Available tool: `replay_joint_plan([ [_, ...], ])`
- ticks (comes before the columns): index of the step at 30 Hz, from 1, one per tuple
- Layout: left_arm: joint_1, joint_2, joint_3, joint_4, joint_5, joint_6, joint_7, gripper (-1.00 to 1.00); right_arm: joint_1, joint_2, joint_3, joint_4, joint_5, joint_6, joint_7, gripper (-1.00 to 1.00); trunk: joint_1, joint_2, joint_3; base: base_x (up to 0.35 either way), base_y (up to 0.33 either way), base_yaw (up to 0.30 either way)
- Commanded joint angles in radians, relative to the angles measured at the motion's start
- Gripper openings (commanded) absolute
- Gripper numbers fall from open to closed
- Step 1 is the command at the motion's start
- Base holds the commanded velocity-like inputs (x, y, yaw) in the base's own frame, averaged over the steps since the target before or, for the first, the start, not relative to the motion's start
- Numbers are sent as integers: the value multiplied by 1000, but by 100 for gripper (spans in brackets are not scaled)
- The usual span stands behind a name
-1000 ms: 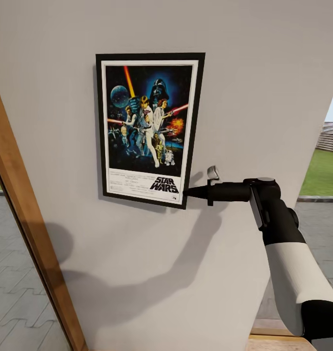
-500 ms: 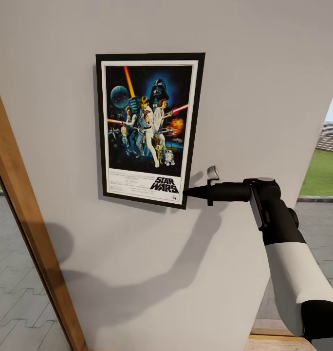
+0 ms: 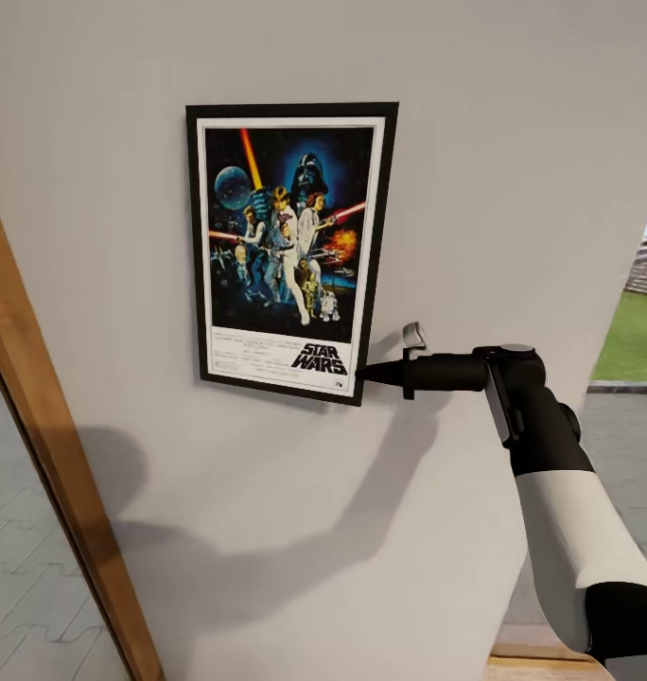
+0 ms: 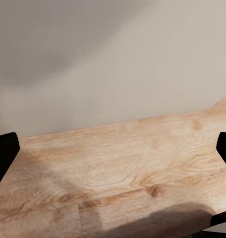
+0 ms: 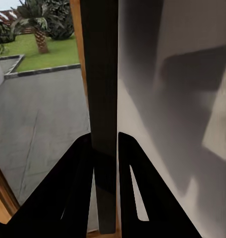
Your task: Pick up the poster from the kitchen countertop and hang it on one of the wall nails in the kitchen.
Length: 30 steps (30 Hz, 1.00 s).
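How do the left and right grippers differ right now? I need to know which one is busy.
The right gripper is shut on the poster, pinching its black frame at the lower right corner against the wall; the left gripper is open and holds nothing. The right one is raised to the wall, while the left one faces a wooden surface. Both have dark fingers.

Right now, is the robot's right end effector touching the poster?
Touching. In the right wrist view, the right end effector has the poster frame edge clamped between both fingers, with no gap.
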<state>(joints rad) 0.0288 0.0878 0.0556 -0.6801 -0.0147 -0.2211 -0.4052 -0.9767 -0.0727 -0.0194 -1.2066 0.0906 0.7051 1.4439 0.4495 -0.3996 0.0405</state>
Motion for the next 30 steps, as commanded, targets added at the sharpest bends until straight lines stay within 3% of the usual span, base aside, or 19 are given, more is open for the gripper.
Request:
replay_joint_plan([
  [1,0,0,4,0,-1,-1,-6,100,0,1,-2,-1,8,13,10,-100,0,0,0,66,0,0],
  [5,0,0,4,-1,-1,-1,-6,100,0,1,-2,-1,9,13,10,-100,0,0,0,37,0,0],
  [6,0,0,4,-1,-1,-1,-6,100,0,1,-2,-1,8,13,10,100,0,0,0,9,0,0],
  [30,0,0,4,-1,-1,-1,-6,100,0,1,-4,-1,-15,14,10,100,0,0,0,1,0,0],
])
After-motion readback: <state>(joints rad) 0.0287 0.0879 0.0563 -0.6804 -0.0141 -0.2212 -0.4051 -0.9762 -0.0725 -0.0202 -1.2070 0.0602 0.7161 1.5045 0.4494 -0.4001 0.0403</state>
